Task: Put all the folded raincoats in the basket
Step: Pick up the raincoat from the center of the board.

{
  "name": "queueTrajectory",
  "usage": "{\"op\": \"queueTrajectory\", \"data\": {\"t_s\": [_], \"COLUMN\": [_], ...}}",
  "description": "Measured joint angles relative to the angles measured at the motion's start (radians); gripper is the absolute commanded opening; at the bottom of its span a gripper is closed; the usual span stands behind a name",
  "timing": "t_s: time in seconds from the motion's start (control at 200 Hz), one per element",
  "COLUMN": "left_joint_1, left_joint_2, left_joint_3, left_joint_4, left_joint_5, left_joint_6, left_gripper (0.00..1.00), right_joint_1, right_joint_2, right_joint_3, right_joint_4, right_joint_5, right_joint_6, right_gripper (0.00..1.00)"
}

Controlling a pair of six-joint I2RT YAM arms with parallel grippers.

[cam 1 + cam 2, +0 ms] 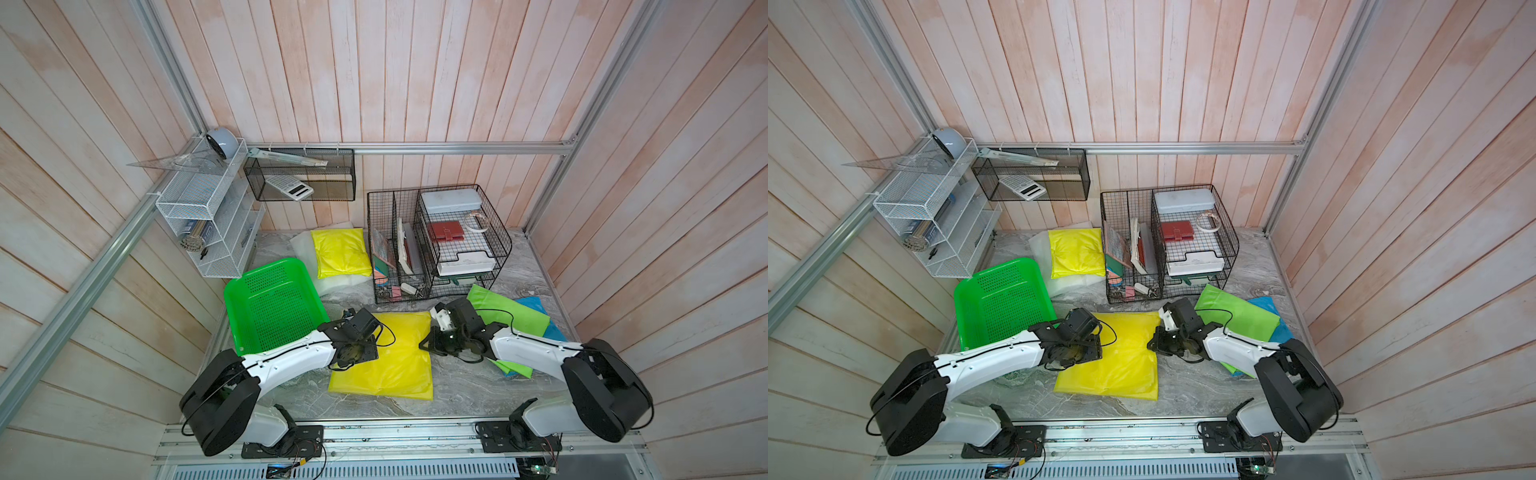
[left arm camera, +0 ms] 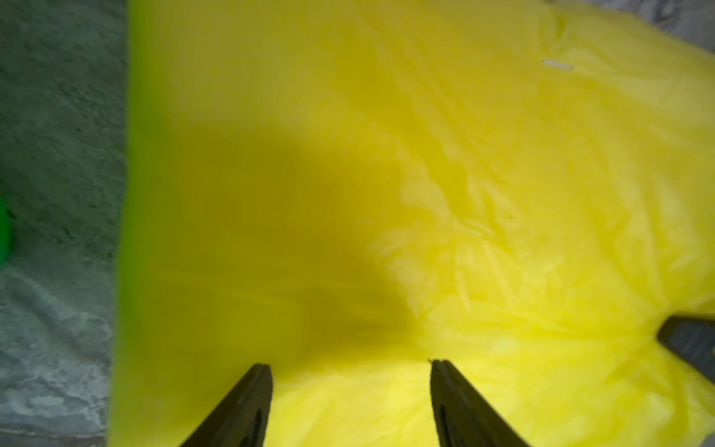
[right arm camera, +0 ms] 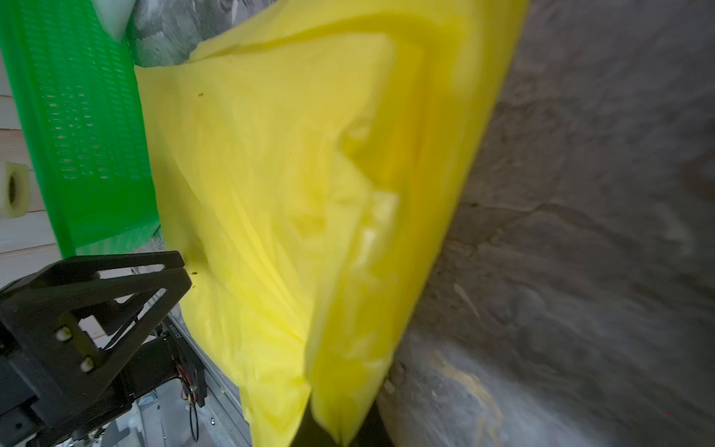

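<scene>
While the green basket [image 1: 272, 307] sits empty, the yellow raincoat [image 1: 395, 365] lies folded on the bench [image 1: 478, 386] just beside it. The right fingers [image 1: 430, 340] are pinched shut on its right edge. The left fingers [image 2: 240, 406] stand apart over its left side, gripping nothing. Grasp looks half made. Lift and drop-in not yet done.

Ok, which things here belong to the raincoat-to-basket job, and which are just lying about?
In the job: centre yellow raincoat; green basket; right gripper, shut on the raincoat's edge; left gripper, open over it.
Lying about: yellow bundle at the back; light-green sheet; blue sheet; black wire organiser; white wire rack; calculator.
</scene>
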Motion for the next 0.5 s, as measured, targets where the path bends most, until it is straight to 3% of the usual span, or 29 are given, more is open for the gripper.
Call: {"op": "queueTrajectory", "data": {"t_s": [0.205,0.5], "left_joint_1": [0.0,0.002], "left_joint_2": [-0.041,0.054], "left_joint_3": [0.0,0.009], "left_joint_4": [0.014,0.048], "left_joint_5": [0.001,0.0], "left_joint_6": [0.0,0.028], "left_gripper": [0.71,0.7], "right_joint_1": [-0.193,-0.201], "right_joint_2": [-0.082,-0.083], "right_joint_3": [0.059,0.058], "right_joint_4": [-0.28,-0.465], "right_joint_5": [0.0,0.082], "right_joint_6": [-0.186,-0.242], "right_gripper": [0.0,0.0]}}
